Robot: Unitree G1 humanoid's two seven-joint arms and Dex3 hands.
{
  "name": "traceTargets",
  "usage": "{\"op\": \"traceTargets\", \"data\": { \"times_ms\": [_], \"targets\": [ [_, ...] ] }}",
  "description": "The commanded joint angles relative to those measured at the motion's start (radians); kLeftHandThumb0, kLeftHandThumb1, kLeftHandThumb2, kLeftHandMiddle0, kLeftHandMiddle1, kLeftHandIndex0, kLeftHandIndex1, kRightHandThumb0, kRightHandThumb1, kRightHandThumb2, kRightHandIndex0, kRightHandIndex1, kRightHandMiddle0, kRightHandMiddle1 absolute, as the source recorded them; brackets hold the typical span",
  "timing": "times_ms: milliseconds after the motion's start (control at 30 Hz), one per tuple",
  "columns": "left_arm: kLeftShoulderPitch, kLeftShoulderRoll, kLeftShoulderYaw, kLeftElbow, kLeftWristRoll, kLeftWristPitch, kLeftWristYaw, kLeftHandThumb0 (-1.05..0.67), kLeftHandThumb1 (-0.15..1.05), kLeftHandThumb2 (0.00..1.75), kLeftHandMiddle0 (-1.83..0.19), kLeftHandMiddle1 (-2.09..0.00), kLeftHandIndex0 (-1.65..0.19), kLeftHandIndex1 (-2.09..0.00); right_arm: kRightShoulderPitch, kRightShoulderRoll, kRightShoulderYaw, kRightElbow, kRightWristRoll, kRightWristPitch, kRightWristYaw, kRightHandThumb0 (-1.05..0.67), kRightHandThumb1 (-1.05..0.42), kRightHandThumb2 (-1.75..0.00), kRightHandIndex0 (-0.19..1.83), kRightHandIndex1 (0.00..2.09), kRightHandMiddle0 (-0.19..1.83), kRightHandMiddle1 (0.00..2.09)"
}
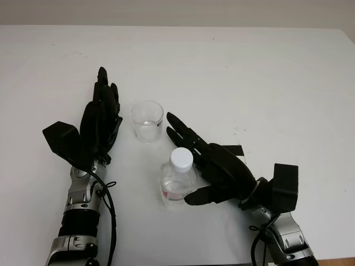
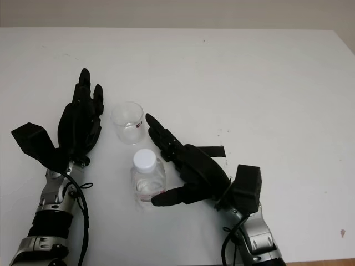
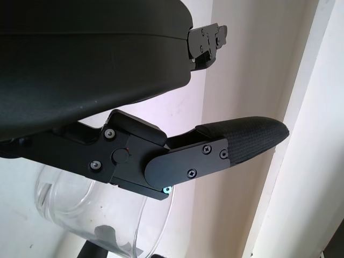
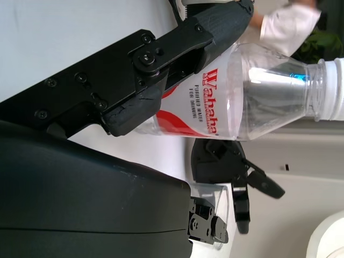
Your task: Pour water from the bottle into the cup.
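Observation:
A small clear plastic water bottle with a white cap and red label stands upright on the white table. Just behind it to the left is an empty clear cup. My right hand is open against the bottle's right side. Its fingers reach past the cap toward the cup, and its thumb lies across the label of the bottle. My left hand is open just left of the cup, fingers pointing away from me. The cup sits close by its palm.
A short strip of black tape lies on the table behind my right hand. The table's far edge runs along the top, and its right edge shows at the upper right.

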Motion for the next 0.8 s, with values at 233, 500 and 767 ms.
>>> {"op": "traceTargets", "data": {
  "times_ms": [233, 500, 767],
  "targets": [
    [-0.035, 0.005, -0.001, 0.033, 0.01, -0.041, -0.003, -0.82, 1.05, 0.71, 0.19, -0.03, 0.19, -0.01, -0.047, -0.053, 0.003, -0.009, -0.007, 0.037, 0.068, -1.03, -0.83, -0.06, -0.19, 0.0, -0.19, 0.0],
    [-0.044, 0.007, 0.002, 0.041, 0.005, -0.046, -0.007, -0.83, 1.05, 0.7, 0.19, -0.02, 0.19, -0.02, -0.066, -0.115, -0.023, -0.019, 0.021, 0.069, 0.144, -0.99, -0.78, -0.04, -0.19, 0.0, -0.17, 0.01],
    [-0.041, 0.009, 0.001, 0.037, 0.016, -0.049, 0.006, -0.83, 1.05, 0.7, 0.19, -0.04, 0.19, -0.02, -0.087, -0.127, -0.028, 0.015, 0.032, 0.044, 0.201, -1.02, -0.79, -0.06, -0.16, 0.03, -0.1, 0.05]
  ]
}}
